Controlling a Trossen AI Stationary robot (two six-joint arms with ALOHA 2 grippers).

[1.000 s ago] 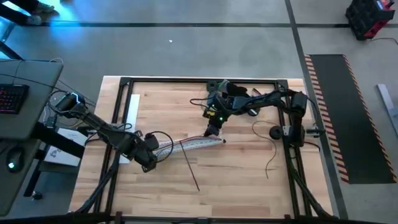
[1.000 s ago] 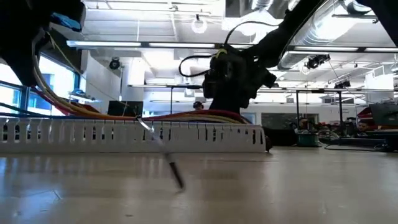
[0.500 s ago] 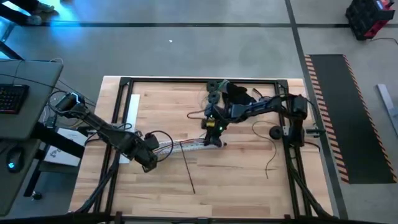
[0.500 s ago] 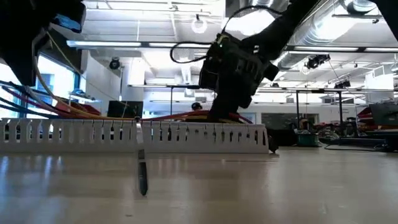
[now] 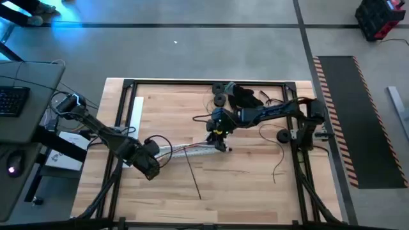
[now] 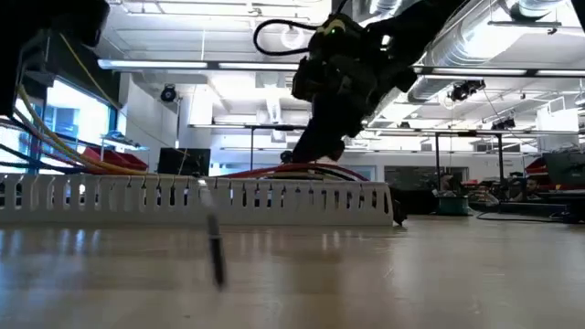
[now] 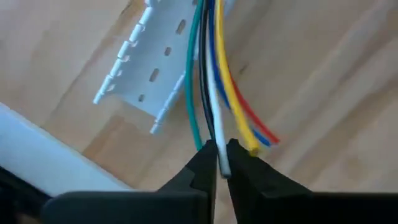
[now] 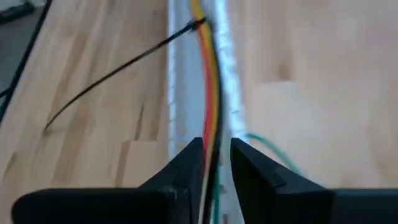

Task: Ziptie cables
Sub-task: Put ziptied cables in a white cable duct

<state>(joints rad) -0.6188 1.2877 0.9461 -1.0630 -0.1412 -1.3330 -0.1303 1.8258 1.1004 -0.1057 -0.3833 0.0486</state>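
The cables (image 7: 208, 81) lie along a white slotted duct (image 5: 192, 150) near the middle of the wooden counter (image 5: 255, 185), running between the two arms, with their loose ends sticking out past the duct's end on the left arm's side. The left gripper (image 7: 221, 165) sits at that end, its fingers (image 7: 202, 165) pressed together on the white wire (the green, blue, yellow and red strands fan out just beside the pinch rather than inside it, as far as the left wrist view shows). The right gripper (image 8: 214, 158) is at the duct's other end, tilted down over it, its fingers (image 8: 186, 162) set close on either side of the red, yellow and green strands where they enter the channel; they look closed on the bundle, though whether they truly grip it or merely bracket it is hard to say. A thin black zip tie (image 5: 193, 176) is already looped around the cables near the middle of the duct, and its long tail trails away across the bare wood toward the counter's front edge. By my reading the step in hand is holding the bundle taut and gathered at both ends, with the tie threaded but its tail free. The next move probably calls for one gripper to let go, find that thin tail and pull it to cinch the loop, while the other holds the wires straight.
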